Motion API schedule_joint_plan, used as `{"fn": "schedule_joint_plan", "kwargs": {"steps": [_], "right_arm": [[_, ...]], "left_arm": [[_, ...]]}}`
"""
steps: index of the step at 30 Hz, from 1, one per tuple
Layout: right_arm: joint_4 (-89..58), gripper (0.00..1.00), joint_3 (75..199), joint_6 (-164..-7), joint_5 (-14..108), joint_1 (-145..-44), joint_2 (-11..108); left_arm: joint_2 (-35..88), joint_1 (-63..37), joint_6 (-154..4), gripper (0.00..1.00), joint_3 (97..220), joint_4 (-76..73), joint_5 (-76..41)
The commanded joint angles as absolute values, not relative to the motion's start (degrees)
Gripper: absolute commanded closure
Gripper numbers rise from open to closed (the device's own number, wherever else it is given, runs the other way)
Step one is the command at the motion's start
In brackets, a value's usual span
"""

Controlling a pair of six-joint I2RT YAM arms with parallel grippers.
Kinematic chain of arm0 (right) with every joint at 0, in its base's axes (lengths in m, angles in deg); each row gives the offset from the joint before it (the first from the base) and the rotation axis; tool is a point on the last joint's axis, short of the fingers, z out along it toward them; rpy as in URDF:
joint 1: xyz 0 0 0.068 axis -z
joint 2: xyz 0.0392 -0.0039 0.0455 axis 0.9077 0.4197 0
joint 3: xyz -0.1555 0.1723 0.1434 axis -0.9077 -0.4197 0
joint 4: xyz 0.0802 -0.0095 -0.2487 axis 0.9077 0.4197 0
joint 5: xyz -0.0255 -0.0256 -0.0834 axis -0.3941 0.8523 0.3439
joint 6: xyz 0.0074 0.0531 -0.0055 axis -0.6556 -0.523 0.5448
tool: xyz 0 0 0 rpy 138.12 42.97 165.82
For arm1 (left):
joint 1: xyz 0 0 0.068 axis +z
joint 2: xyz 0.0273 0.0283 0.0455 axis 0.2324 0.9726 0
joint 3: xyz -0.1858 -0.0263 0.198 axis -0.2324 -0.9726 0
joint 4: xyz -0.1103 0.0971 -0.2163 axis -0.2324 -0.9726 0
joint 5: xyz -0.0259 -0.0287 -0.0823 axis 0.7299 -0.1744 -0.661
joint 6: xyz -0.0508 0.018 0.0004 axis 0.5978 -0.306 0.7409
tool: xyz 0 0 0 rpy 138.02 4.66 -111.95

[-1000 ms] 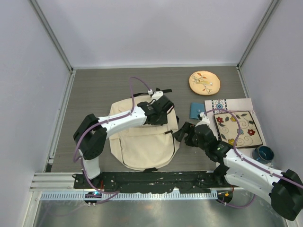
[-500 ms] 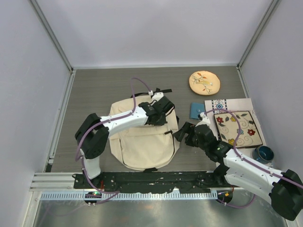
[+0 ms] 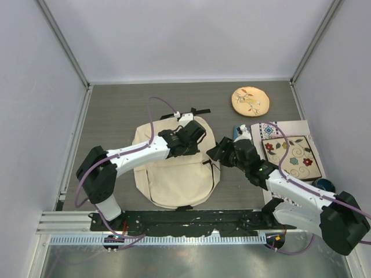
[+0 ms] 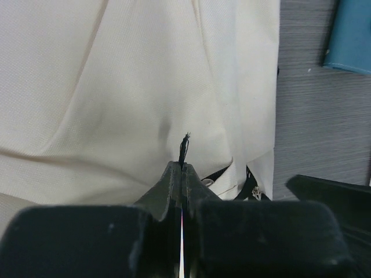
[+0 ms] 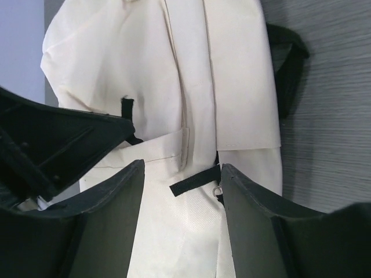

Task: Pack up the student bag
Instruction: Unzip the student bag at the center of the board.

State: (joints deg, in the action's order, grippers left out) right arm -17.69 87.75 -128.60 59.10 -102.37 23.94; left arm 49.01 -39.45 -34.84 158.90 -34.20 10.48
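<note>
The cream student bag lies flat in the middle of the table. My left gripper rests on its upper right part. The left wrist view shows the left gripper shut on a thin black pull tab, whose frayed end pokes out above the tips, with bag fabric behind it. My right gripper is at the bag's right edge. The right wrist view shows the right gripper open, its fingers on either side of a short black strap end on the bag.
A round tan embroidered disc lies at the back right. A floral mat on a white patterned sheet sits at the right. A teal book is partly behind the right arm. A dark bowl stands near the right edge.
The left gripper shut on the black tab and drew back leftwards a little. The right gripper moved up and left to the bag's right edge, and its jaws narrowed somewhat.
</note>
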Motion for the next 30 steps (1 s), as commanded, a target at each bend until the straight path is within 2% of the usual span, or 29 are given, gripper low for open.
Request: {"fn": "schedule_joint_plan", "kwargs": {"steps": [1, 21, 26, 29, 30], "right_arm": [[-28.01, 0.41, 88.83, -130.52, 50.85, -101.66, 27.74], [-39.37, 0.52, 86.98, -132.46, 41.89, -98.85, 38.82], [-42.26, 0.67, 86.19, -133.42, 39.96, -98.32, 39.96], [-43.06, 0.87, 85.84, -133.78, 39.25, -98.14, 40.58], [-43.06, 0.99, 85.66, -133.87, 39.25, -97.97, 40.58]], "left_arm": [[44.4, -39.65, -34.79, 1.0, 157.17, -30.0, 13.1], [42.38, -39.65, -34.35, 1.0, 156.02, -28.94, 13.36], [42.55, -39.65, -34.35, 1.0, 155.93, -29.03, 13.28], [42.38, -39.65, -34.09, 1.0, 155.67, -28.94, 13.45], [42.29, -39.65, -34.18, 1.0, 155.41, -28.94, 13.54]]}}
